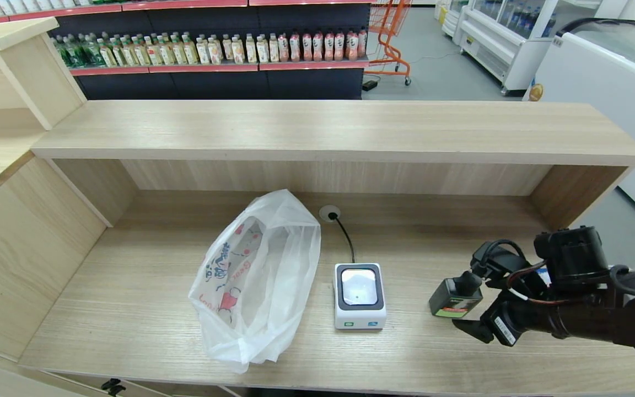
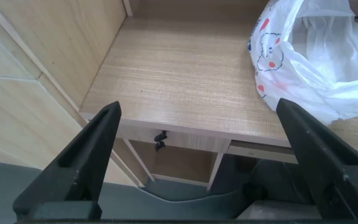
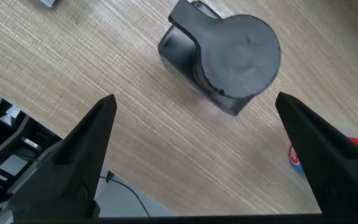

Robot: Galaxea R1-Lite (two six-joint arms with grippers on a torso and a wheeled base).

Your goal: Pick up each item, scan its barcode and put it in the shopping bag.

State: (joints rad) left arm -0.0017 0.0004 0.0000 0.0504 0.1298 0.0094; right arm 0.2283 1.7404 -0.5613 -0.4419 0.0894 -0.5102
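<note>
The left hand (image 2: 197, 109) is wide open and holds nothing. The shopping bag (image 1: 257, 275) lies on the worktop (image 1: 130, 298), with the scanner (image 1: 359, 292) beside it. The small dark bottle (image 1: 454, 300) sits by the right hand (image 1: 474, 306), which is open and empty too. A finger might bump the bottle and tip it over.

A pale wood counter (image 1: 130, 286) with a raised shelf (image 1: 339, 129) faces drink shelves (image 1: 213, 49), freezers (image 1: 516, 38) and a grey floor (image 1: 439, 77).

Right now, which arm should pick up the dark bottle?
Right. Its open claw is beside the dark bottle at the right end of the counter. The left claw is off the counter's front left, with the shopping bag and scanner between.
</note>
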